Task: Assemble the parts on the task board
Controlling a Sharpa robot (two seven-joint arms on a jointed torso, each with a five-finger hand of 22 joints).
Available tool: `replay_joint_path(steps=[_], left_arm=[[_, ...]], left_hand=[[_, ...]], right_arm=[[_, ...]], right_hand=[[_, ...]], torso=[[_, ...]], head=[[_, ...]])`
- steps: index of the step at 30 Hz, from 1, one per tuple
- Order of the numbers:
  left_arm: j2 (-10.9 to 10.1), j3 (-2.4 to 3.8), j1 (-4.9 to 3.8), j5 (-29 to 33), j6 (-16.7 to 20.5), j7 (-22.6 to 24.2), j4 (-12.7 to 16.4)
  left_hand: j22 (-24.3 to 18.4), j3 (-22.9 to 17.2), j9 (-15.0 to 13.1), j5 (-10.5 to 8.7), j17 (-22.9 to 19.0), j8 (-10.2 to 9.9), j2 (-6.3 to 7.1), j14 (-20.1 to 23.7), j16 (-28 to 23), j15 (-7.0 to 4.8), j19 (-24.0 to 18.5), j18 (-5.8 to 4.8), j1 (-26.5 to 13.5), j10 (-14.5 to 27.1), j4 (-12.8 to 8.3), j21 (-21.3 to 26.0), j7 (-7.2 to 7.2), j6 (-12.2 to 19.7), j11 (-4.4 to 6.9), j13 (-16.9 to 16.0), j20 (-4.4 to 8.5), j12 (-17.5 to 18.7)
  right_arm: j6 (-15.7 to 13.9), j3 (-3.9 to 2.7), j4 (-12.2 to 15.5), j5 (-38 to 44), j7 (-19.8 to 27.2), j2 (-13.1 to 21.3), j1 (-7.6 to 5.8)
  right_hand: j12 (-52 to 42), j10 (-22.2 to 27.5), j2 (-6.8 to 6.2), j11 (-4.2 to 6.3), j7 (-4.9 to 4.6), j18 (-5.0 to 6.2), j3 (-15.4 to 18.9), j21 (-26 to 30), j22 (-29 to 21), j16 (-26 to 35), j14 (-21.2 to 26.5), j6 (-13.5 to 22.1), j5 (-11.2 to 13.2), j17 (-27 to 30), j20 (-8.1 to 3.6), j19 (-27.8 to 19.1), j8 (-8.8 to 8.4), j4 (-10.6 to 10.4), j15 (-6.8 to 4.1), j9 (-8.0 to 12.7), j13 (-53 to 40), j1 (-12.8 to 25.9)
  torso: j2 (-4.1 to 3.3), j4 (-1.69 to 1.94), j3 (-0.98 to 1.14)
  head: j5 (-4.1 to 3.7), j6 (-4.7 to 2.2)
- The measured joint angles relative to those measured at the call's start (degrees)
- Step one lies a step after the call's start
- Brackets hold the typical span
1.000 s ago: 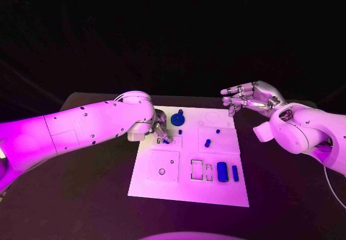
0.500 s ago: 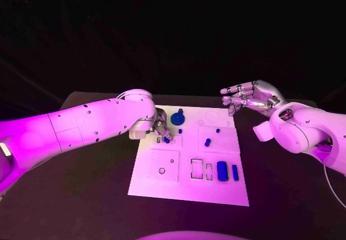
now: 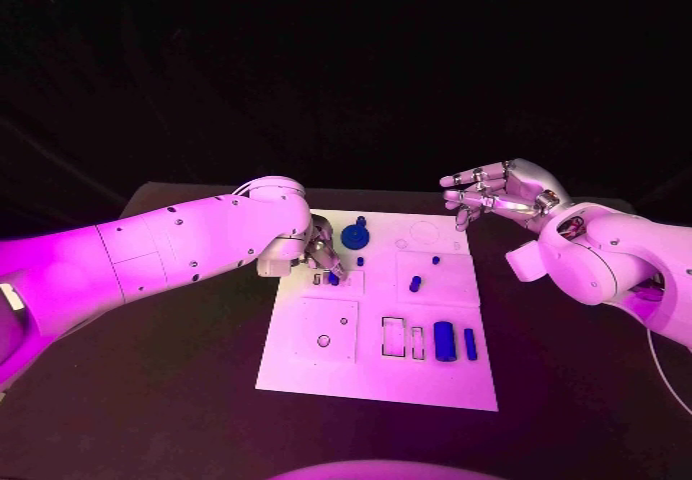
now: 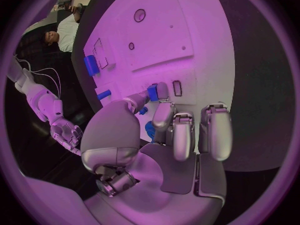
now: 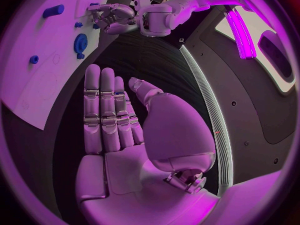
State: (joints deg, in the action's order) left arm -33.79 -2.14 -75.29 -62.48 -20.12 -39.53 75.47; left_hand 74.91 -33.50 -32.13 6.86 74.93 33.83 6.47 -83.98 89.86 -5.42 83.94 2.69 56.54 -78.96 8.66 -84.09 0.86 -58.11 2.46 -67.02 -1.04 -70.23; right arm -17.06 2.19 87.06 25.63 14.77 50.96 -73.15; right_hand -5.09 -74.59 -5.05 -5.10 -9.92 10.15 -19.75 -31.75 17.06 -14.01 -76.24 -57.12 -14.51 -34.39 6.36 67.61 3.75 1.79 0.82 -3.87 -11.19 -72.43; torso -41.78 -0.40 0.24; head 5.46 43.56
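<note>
Blue part [image 4: 152,92] is sitting pinched in the left hand [image 3: 320,250] over the task board's [image 3: 433,385] far left slots; tilting could jam it. Right hand [image 3: 498,193] is idling open, far right.

White task board [image 3: 378,375] lies flat, small blue parts [image 3: 444,342] scattered on it.

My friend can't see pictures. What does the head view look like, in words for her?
A white task board lies on a black table, with small blue parts on it, among them a blue gear. The left robot hand pinches a small blue part at the board's left edge. The right robot hand hangs open beyond the board's far right corner.
</note>
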Motion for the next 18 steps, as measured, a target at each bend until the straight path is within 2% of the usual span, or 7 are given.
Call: replay_joint_path(steps=[2, 5, 7, 9, 11, 12, 18], left_arm=[[0.0, -0.03, 0.04, -0.1, 0.0, 0.0, -0.1], [0.1, -0.05, 0.06, -0.2, 0.2, -0.1, -0.2], [0.1, -0.07, 0.08, -0.3, 0.3, -0.1, -0.2], [0.1, -0.08, 0.09, -0.3, 0.4, -0.1, -0.2], [0.1, -0.10, 0.12, -0.4, 0.6, -0.1, -0.2], [0.1, -0.11, 0.13, -0.4, 0.7, -0.1, -0.2], [0.0, -0.14, 0.19, -0.4, 1.1, -0.1, -0.1]], left_hand=[[0.0, 2.1, 0.1, -0.08, 0.0, -0.1, 1.17, 0.0, 0.0, 0.00, 0.0, 0.00, -1.2, -0.1, 0.8, -0.2, 0.26, -0.3, -0.10, -0.1, 0.00, 0.0], [0.0, 6.0, 0.4, -0.25, 0.0, -0.1, 2.03, 0.0, 0.0, 0.00, 0.0, 0.01, -3.0, -0.3, 2.0, -0.2, 0.46, -0.5, 0.09, -0.3, 0.00, -0.3], [0.0, 8.7, 0.6, -0.24, 0.0, -0.3, 2.06, 0.0, 0.0, 0.00, 0.0, 0.00, -3.3, -0.3, 2.4, -0.2, 0.47, -0.5, 0.09, -0.5, 0.00, -0.3], [0.0, 10.9, 0.8, -0.24, 0.0, -0.6, 2.06, 0.0, 0.0, 0.00, 0.1, 0.00, -3.3, -0.3, 2.8, -0.2, 0.44, -0.7, 0.09, -0.5, 0.08, -0.3], [0.0, 12.7, 0.9, -0.25, 0.0, -0.8, 1.69, 0.0, 0.0, 0.00, 0.2, 0.00, -2.9, -0.3, 3.2, -0.2, 0.37, -0.8, 0.09, -0.6, 0.21, -0.3], [0.0, 13.5, 1.0, -0.25, 0.0, -0.8, 1.50, 0.0, 0.0, 0.00, 0.2, 0.00, -2.7, -0.3, 3.3, -0.2, 0.38, -0.8, 0.09, -0.6, 0.21, -0.3], [0.0, 17.1, 1.2, -0.24, 0.0, -1.1, 0.72, 0.0, 0.0, 0.00, 0.0, 0.01, -1.9, -0.3, 4.1, -0.2, 0.37, -1.0, 0.09, -0.8, 0.42, -0.3]], right_arm=[[0.0, 0.00, 0.0, 0.0, 0.0, 0.0, 0.01], [0.0, 0.01, 0.0, 0.1, 0.0, 0.0, 0.02], [0.0, 0.01, 0.0, 0.1, 0.0, 0.0, 0.02], [0.0, 0.01, 0.0, 0.1, 0.1, 0.0, 0.02], [0.0, 0.01, 0.0, 0.1, 0.1, 0.0, 0.02], [0.0, 0.01, 0.0, 0.1, 0.1, 0.0, 0.02], [0.1, 0.03, -0.1, 0.1, 0.1, 0.0, 0.06]], right_hand=[[0.0, 0.2, -0.26, -0.16, 0.06, 0.00, 0.4, 0.0, 0.0, 0.0, 0.0, 0.1, 1.7, 0.4, 0.31, -0.3, 0.00, -0.4, 0.00, 0.0, 0.0, 0.4], [0.0, 0.5, -0.54, -0.09, -0.13, 0.00, 1.1, 0.0, 0.0, 0.1, 0.2, 0.3, 3.0, 0.8, 0.53, -0.5, 0.00, -0.8, 0.20, 0.0, 0.1, 0.7], [0.0, 0.8, -0.36, -0.37, -0.13, 0.00, 1.4, 0.0, 0.0, 0.3, 0.3, 0.3, 3.8, 1.1, 0.62, -0.6, 0.00, -0.9, 0.33, 0.0, 0.1, 0.8], [-0.4, 1.0, -0.06, -0.22, -0.15, 0.00, 2.3, 0.1, -0.2, 0.3, 0.5, 0.3, 5.8, 1.5, 0.92, -0.9, 0.00, -1.1, 0.52, 0.0, 0.1, 1.1], [-0.4, 1.3, -0.01, -0.50, -0.39, 0.00, 3.1, 0.4, -0.3, 0.3, 0.5, 0.5, 7.6, 2.0, 0.92, -0.9, 0.00, -1.4, 0.51, 0.0, 0.1, 1.2], [-0.4, 1.3, -0.01, -0.50, -0.20, 0.00, 3.3, 0.4, -0.3, 0.3, 0.5, 0.7, 8.0, 2.1, 0.92, -0.9, 0.00, -1.5, 0.52, 0.0, 0.1, 1.2], [-0.6, 1.7, -0.01, -0.58, -0.20, 0.00, 3.9, 0.7, -0.4, 0.3, 0.7, 0.7, 8.6, 2.5, 1.13, -1.1, 0.00, -1.7, 0.72, 0.0, 0.2, 1.2]], torso=[[0.00, 0.00, 0.00], [0.01, 0.01, 0.00], [0.01, 0.03, 0.00], [0.01, 0.03, 0.00], [0.01, 0.03, 0.00], [0.01, 0.03, 0.00], [0.04, 0.00, 0.01]], head=[[-0.01, 0.05], [-0.04, 0.08], [-0.04, 0.09], [-0.04, 0.07], [-0.05, 0.04], [-0.05, 0.03], [-0.02, -0.12]])
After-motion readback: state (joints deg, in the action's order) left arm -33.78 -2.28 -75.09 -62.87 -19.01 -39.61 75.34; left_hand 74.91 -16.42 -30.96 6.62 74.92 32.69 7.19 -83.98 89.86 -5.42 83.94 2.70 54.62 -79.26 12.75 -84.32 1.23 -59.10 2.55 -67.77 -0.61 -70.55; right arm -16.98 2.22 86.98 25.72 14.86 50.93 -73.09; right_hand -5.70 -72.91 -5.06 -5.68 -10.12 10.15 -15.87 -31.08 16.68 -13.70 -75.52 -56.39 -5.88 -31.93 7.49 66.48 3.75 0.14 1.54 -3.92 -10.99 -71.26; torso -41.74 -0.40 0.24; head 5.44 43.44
